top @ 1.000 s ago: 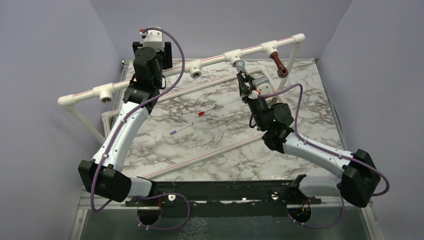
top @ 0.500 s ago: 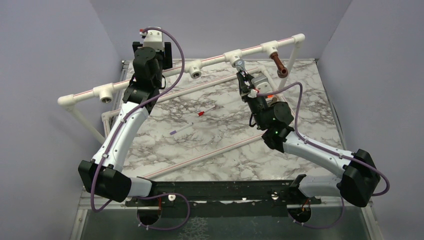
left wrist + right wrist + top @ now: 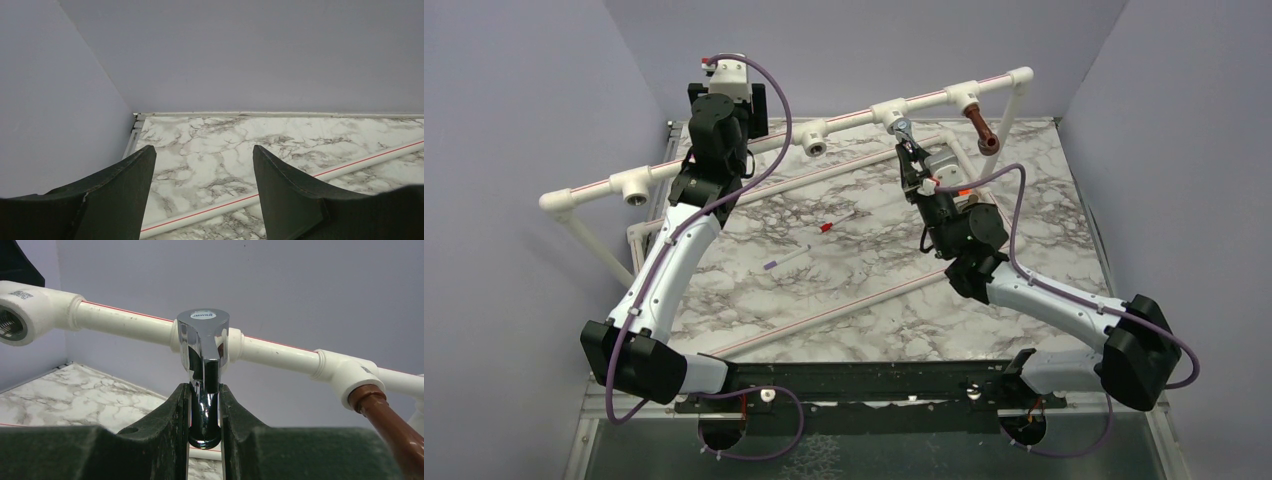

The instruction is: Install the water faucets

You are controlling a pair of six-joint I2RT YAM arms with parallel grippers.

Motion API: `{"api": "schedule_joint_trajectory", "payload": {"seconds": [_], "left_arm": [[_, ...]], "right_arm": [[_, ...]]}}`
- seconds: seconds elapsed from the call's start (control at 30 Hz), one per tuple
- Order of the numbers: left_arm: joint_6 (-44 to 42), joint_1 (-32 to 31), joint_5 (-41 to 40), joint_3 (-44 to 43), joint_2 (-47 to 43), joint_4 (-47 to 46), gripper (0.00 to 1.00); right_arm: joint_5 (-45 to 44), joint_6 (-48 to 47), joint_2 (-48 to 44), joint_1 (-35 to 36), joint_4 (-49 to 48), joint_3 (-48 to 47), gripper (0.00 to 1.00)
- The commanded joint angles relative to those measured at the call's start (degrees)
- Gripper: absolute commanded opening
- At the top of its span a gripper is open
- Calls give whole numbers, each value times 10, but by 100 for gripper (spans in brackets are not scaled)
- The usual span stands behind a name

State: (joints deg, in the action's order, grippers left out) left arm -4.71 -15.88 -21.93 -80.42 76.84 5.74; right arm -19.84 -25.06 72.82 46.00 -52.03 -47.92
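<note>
Chrome faucet (image 3: 202, 335) sits pinched between the right gripper (image 3: 204, 392) fingers at the white pipe (image 3: 280, 347); left gripper (image 3: 203, 155) spread wide.

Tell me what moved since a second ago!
The right pincer, shut on the chrome faucet at the white pipe, rolled its wrist a little and crept toward the pipe, as if screwing the faucet in. Nothing was grabbed or let go. The left pincer stayed open and raised, the reddish-brown faucet stayed in its socket, and the red-tipped stick and purple-tipped stick did not move.
</note>
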Motion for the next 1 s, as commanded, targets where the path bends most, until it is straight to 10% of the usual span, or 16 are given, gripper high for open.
{"api": "schedule_joint_trajectory", "payload": {"seconds": [0.0, 0.97], "left_arm": [[1, 10, 8, 8, 5, 40, 73], [10, 16, 16, 8, 1, 44, 73]], "right_arm": [[-3, 12, 20, -3, -37, 1, 1], [-151, 452, 36, -3, -34, -10, 1]]}}
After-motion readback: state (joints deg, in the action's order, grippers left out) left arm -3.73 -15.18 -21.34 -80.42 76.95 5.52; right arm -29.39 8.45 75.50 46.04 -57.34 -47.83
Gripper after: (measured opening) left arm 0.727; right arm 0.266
